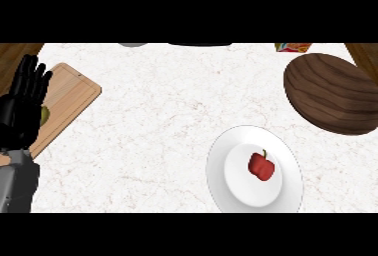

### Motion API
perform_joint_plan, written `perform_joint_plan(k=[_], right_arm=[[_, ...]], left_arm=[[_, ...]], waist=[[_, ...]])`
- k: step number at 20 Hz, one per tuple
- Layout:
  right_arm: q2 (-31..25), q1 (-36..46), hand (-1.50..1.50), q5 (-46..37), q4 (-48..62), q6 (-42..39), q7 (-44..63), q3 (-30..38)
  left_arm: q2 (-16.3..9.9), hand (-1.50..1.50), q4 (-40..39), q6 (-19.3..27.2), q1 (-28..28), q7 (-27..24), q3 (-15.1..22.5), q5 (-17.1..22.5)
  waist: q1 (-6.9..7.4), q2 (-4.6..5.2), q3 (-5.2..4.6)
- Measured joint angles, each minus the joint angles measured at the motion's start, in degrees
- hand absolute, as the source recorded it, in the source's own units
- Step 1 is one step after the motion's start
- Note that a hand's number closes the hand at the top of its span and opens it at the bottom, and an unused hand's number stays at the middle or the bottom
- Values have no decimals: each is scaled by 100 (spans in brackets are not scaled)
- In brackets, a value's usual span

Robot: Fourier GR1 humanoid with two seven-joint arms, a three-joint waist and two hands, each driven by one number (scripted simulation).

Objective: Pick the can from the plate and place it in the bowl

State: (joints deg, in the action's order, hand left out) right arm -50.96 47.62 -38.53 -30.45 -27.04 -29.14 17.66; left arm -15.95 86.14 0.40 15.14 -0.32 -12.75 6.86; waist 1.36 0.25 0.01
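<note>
The plate (221, 175), white and round, lies on the counter (162, 115) at about 5 o'clock from the middle of the view. On it sits a red pepper (260, 166) with a small green stem, a little right of the plate's centre; no can shows on the plate. The bowl (332, 92), dark wood, sits at 2 o'clock, near the plate but apart from it. A wooden board (74, 95) lies at 9 o'clock, at the counter's left edge, with something greenish on it that is mostly hidden. The left hand (22, 102) rests over that board, fingers straight, held together and pointing to 12 o'clock, holding nothing. At 12 o'clock along the far edge are cut-off dark and grey shapes, and at 1 o'clock a small orange-red item (292, 47)
</note>
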Motion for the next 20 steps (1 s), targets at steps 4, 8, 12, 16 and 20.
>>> perform_joint_plan(k=[4,8,12,16,20], right_arm=[[515,142,150,-274,136,638,354,-204],[871,87,150,-531,522,1306,583,-312],[1102,218,-150,-480,1063,1571,878,-143],[1296,254,-150,-196,1487,1669,777,183],[1354,279,-150,262,1658,1677,485,642]], left_arm=[[-16,0,-9,-13,21,32,-6,-2],[-31,0,-22,-22,44,16,-15,-16],[10,0,2,3,79,42,29,-41],[-1,0,-124,-32,128,-68,4,-41],[-46,0,-29,-77,153,93,-22,40]], waist=[[16,10,3],[26,25,4],[54,43,10],[84,70,15],[95,69,21]])
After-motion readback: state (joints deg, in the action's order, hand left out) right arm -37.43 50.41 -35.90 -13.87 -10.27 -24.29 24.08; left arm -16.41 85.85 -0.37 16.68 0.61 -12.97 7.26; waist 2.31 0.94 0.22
